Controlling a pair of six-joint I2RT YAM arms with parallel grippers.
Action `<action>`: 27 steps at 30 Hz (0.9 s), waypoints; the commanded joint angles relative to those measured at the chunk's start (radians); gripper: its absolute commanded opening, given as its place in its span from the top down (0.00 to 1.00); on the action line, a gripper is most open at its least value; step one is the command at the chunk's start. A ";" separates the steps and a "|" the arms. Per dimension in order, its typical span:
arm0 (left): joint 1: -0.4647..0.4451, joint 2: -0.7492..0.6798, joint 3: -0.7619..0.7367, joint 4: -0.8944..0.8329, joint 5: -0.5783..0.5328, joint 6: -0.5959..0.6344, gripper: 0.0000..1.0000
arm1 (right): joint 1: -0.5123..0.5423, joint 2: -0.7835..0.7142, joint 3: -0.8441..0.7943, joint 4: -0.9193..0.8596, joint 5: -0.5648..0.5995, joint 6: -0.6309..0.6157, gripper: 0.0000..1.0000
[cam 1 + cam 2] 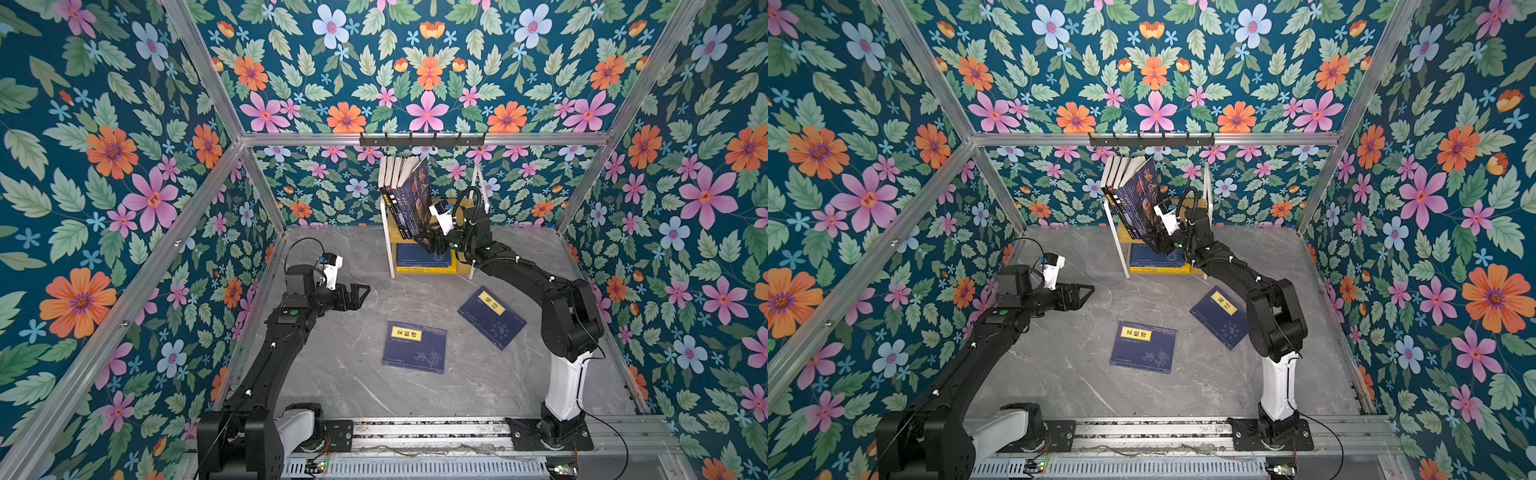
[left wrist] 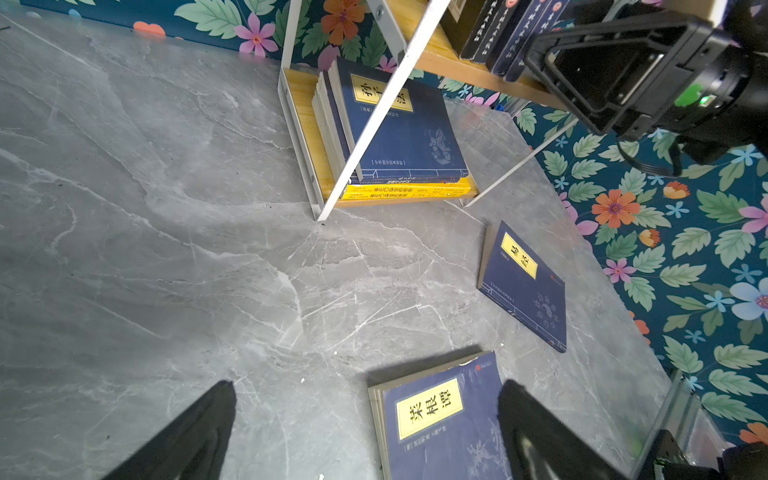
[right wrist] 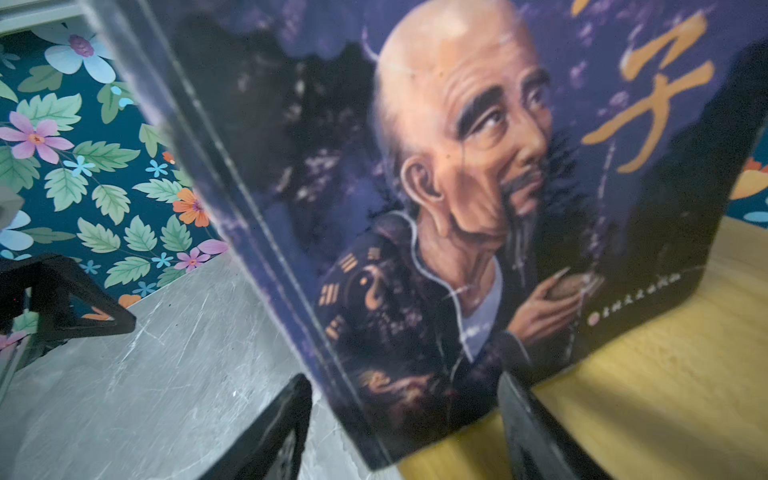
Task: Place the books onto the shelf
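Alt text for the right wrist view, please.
A dark book with a bald, bearded man on its cover stands tilted on the wooden shelf, its lower edge between the right end effector's fingers; whether they grip it is unclear.

Dark books (image 1: 405,195) lean on the white-framed shelf's (image 2: 457,68) top board, stacked books (image 1: 424,255) below, two navy books (image 1: 414,347) (image 1: 491,318) flat in front.

Robot test booth, floral wallpaper (image 1: 428,75), aluminium frame (image 1: 291,139)
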 commanded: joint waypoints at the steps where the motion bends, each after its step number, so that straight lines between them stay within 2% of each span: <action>1: -0.003 0.008 -0.008 0.023 0.013 0.009 0.00 | 0.008 -0.081 -0.061 0.001 0.040 0.037 0.26; 5: -0.012 0.022 -0.014 0.007 0.053 0.007 0.00 | 0.042 -0.225 -0.177 -0.045 0.183 0.072 0.23; 10: -0.043 0.037 -0.019 0.014 0.038 -0.023 0.00 | 0.120 -0.410 -0.329 -0.135 0.333 0.099 0.22; 13: -0.053 0.042 -0.017 -0.006 0.027 -0.062 0.00 | 0.152 -0.497 -0.419 -0.179 0.379 0.185 0.21; 19: -0.099 0.051 -0.018 -0.074 -0.013 -0.041 0.00 | 0.212 -0.637 -0.594 -0.222 0.484 0.385 0.21; 24: -0.132 0.065 -0.050 -0.117 -0.013 -0.021 0.00 | 0.260 -0.695 -0.687 -0.290 0.518 0.557 0.21; 27: -0.159 0.077 -0.087 -0.116 -0.004 -0.049 0.01 | 0.315 -0.701 -0.735 -0.297 0.528 0.631 0.21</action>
